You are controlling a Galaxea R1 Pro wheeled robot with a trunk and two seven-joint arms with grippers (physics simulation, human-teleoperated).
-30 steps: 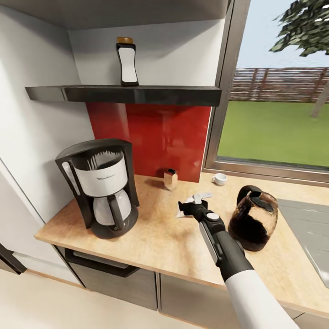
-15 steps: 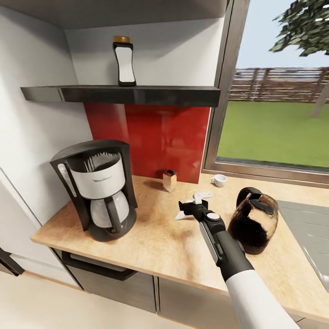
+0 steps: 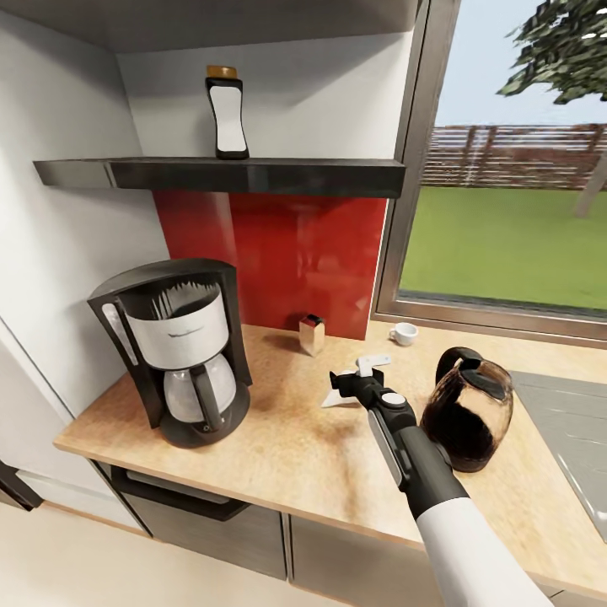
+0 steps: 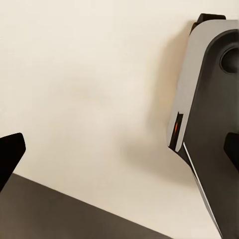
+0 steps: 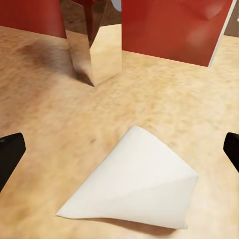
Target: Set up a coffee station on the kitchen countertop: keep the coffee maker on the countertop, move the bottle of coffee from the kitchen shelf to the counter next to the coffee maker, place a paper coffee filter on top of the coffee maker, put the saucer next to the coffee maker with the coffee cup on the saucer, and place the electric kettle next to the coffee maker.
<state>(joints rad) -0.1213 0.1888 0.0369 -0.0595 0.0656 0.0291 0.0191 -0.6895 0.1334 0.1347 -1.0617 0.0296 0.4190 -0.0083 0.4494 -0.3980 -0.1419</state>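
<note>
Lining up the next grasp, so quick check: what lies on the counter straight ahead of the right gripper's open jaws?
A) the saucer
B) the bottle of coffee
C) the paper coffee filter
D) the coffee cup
C: the right wrist view shows the white paper coffee filter lying flat on the wooden counter, ahead of the spread jaws.

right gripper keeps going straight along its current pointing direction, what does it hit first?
Most likely the paper coffee filter lying flat on the countertop. In the wrist view it sits between the open fingers of the right gripper, just ahead. Beyond it stand the small shiny container and the red backsplash. Depth is uncertain.
</note>
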